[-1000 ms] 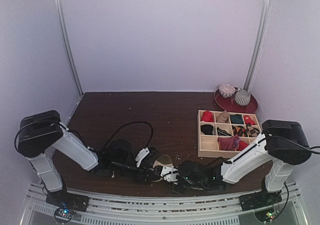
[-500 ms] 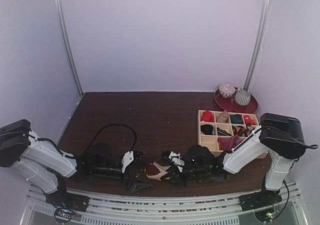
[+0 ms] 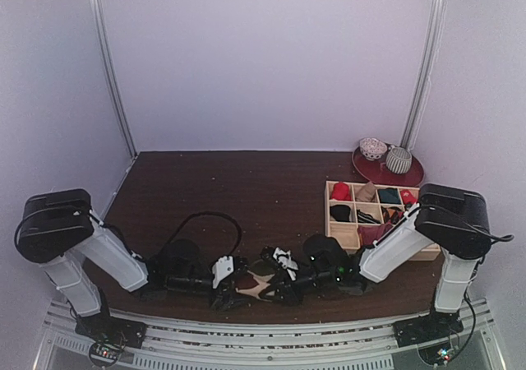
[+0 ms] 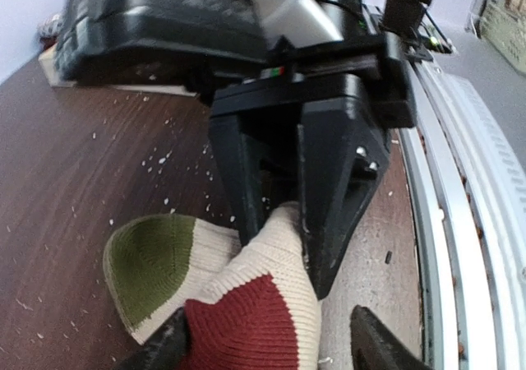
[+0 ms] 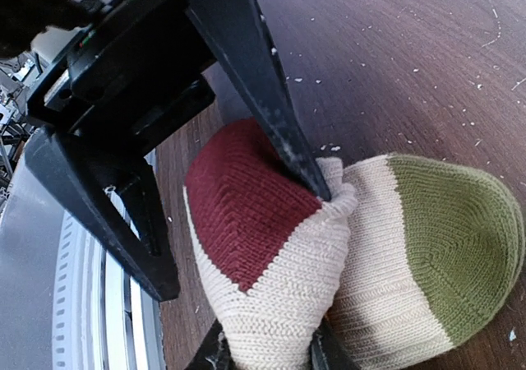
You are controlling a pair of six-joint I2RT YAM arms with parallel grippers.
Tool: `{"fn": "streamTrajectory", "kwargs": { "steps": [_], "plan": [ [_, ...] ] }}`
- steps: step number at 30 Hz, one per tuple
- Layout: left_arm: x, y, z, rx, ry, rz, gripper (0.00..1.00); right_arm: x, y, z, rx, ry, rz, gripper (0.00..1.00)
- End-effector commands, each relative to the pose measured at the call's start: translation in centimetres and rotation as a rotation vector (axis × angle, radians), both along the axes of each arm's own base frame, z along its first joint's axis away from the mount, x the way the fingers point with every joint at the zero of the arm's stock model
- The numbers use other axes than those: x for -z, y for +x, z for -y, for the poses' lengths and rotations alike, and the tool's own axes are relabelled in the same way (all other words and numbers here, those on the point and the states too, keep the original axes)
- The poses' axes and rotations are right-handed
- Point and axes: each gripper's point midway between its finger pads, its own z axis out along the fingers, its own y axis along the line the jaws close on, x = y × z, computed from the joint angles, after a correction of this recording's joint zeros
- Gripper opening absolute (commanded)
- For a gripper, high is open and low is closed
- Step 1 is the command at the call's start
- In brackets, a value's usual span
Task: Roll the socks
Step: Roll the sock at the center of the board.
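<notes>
Right gripper (image 4: 288, 263) is clamped on the cream socks (image 5: 279, 271) near the front edge of the table (image 3: 246, 181), my left gripper (image 4: 271, 349) released astride their red patch, so I judge the roll half-formed, needing a careful tuck between crowded fingers, the metal rail (image 4: 460, 181) just beside and the wooden tray (image 3: 328, 222) well apart.

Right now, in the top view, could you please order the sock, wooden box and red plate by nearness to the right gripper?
1. Sock, in the right gripper, near edge.
2. Wooden box, behind, on the right.
3. Red plate, back right corner.
</notes>
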Motion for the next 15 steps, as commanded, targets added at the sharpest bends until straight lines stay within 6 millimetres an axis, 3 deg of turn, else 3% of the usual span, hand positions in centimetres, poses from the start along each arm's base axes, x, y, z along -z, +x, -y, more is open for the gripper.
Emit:
{"fn": "streamTrajectory", "kwargs": {
  "steps": [1, 3, 6, 8, 11, 15],
  "plan": [
    [1.0, -0.7, 0.2, 0.023, 0.014, -0.055, 0.41, 10.2, -4.5, 7.8, -0.005, -0.412, -0.248, 0.23],
    [1.9, -0.8, -0.1, 0.012, 0.041, -0.083, 0.29, 10.2, -4.5, 7.9, -0.004, -0.411, -0.253, 0.23],
    [2.7, -1.1, -0.5, 0.000, 0.052, -0.116, 0.30, 10.2, -4.5, 8.0, -0.005, -0.407, -0.261, 0.24],
    [3.4, -1.2, -0.6, -0.003, 0.068, -0.145, 0.34, 10.1, -4.4, 7.9, -0.007, -0.398, -0.268, 0.24],
    [4.6, -1.6, -0.8, -0.006, 0.090, -0.189, 0.52, 10.0, -4.5, 7.6, -0.016, -0.386, -0.292, 0.24],
    [5.4, -2.0, -1.2, -0.010, 0.104, -0.226, 0.53, 10.1, -4.6, 7.4, -0.021, -0.385, -0.309, 0.24]
  ]
}}
